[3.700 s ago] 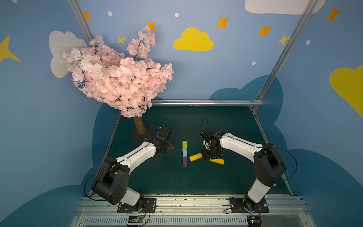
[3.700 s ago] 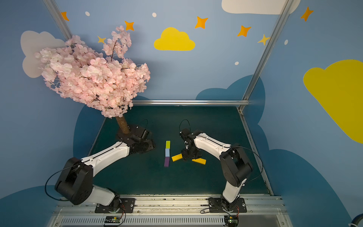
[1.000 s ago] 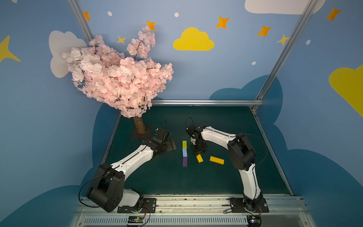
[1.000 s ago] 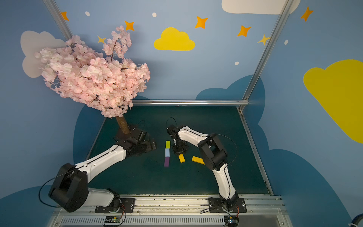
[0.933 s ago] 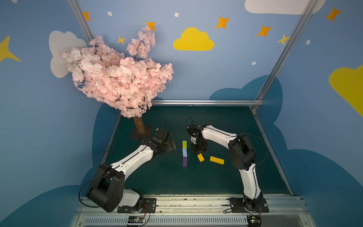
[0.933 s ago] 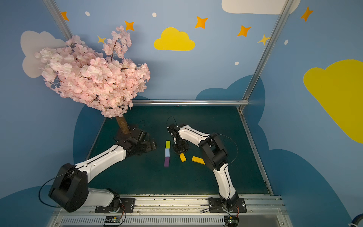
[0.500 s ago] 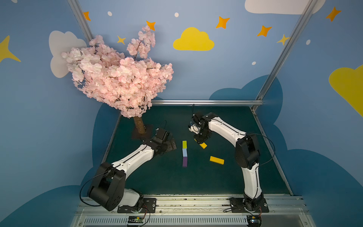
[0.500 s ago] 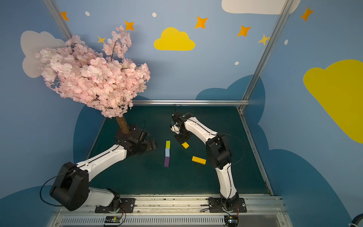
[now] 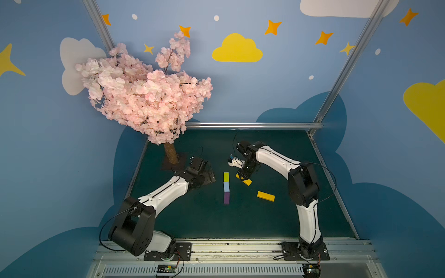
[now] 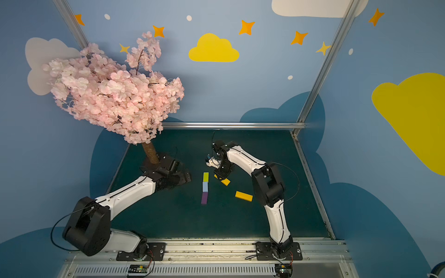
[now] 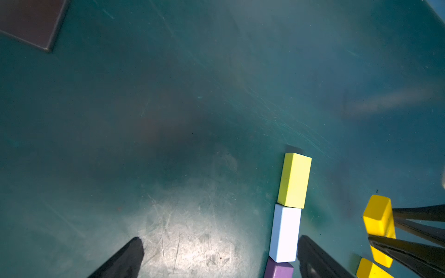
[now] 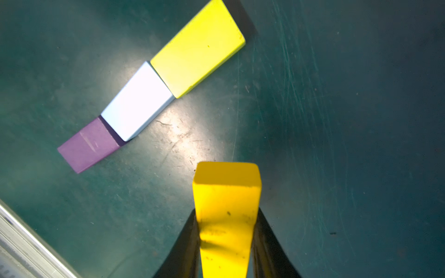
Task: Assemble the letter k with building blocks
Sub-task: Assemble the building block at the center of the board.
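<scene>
right gripper (image 9: 243, 177) clamped on one orange-yellow block (image 9: 247, 182); k stem laid, diagonals not yet on.
stem = lime-green block (image 9: 226, 177), light-blue block (image 9: 226, 187), purple block (image 9: 226, 198), end to end in a straight row mid green mat (image 9: 204, 223), lime-green farthest from the arm bases, purple nearest. held block is just beside the lime-green end on the right arm's side, not touching the row. right wrist view shows it pinched btwn both black fingers (image 12: 187, 240), free end sticking out twd the mat; can't tell if it touches. 2nd orange-yellow block (image 9: 265, 196) lies flat & alone further right, about level w/ the purple block. left gripper (image 11: 220, 243) spread wide, holding nothing, low near the row's left side. pink blossom tree (image 9: 144, 96) stands behind it.
</scene>
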Available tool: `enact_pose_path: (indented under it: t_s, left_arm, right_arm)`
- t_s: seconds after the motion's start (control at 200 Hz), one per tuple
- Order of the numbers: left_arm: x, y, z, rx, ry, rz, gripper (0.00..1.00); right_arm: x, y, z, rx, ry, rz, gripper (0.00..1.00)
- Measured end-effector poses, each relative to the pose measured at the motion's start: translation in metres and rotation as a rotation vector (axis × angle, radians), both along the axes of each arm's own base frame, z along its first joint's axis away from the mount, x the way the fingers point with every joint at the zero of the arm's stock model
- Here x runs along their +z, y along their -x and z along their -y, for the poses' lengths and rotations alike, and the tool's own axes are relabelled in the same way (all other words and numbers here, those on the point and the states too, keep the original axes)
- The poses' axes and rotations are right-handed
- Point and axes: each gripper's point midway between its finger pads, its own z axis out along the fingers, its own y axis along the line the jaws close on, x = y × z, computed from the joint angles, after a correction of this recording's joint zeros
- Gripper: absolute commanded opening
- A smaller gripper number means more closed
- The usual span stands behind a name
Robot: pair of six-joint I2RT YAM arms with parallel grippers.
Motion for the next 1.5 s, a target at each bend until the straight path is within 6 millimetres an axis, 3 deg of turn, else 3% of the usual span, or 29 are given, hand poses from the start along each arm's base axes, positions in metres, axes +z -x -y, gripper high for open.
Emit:
enact_pose_path:
  t_s: [0.185, 0.28, 0.465, 0.671, 0.756, 0.861, 0.941, 1.161, 1.286, 1.406, 1.497]
  left_arm:
    - [0.003, -0.002, 0.001, 0.000, 0.004, 0.009, 1.00]
    - [0.003, -0.002, 0.001, 0.000, 0.004, 0.009, 1.00]
    - [0.003, -0.002, 0.000, 0.001, 0.003, 0.006, 1.00]
    - [0.004, 0.002, -0.002, 0.003, 0.003, 0.003, 1.00]
    - [0.010, 0.004, -0.003, 0.005, 0.011, 0.019, 1.00]
    - [0.016, 0.005, -0.003, 0.009, 0.022, 0.035, 1.00]
    - [0.018, 0.006, -0.003, 0.010, 0.025, 0.042, 1.00]
    - [0.015, 0.008, -0.004, 0.009, 0.028, 0.034, 1.00]
    - [0.015, 0.008, -0.004, 0.009, 0.027, 0.035, 1.00]
    - [0.016, 0.008, -0.004, 0.009, 0.028, 0.036, 1.00]
    - [0.016, 0.008, -0.004, 0.009, 0.028, 0.037, 1.00]
  right_arm:
    - [0.002, -0.003, -0.007, -0.043, -0.035, -0.006, 0.00]
    - [0.013, -0.008, -0.013, -0.185, -0.076, -0.038, 0.00]
    - [0.047, -0.039, -0.040, -0.545, -0.158, -0.034, 0.00]
    - [0.034, -0.032, -0.053, -0.854, -0.144, -0.073, 0.00]
    - [0.016, -0.032, -0.046, -0.984, -0.126, -0.087, 0.00]
    - [-0.005, -0.029, -0.023, -1.163, -0.043, -0.047, 0.00]
    - [-0.004, -0.031, -0.014, -1.256, -0.009, 0.014, 0.00]
    - [0.005, -0.031, -0.021, -1.418, -0.052, 0.047, 0.00]
    - [-0.004, -0.022, -0.016, -1.534, -0.063, 0.017, 0.00]
    - [-0.016, -0.004, 0.001, -1.621, -0.045, 0.001, 0.00]
    - [-0.015, -0.004, 0.000, -1.646, -0.062, -0.006, 0.00]
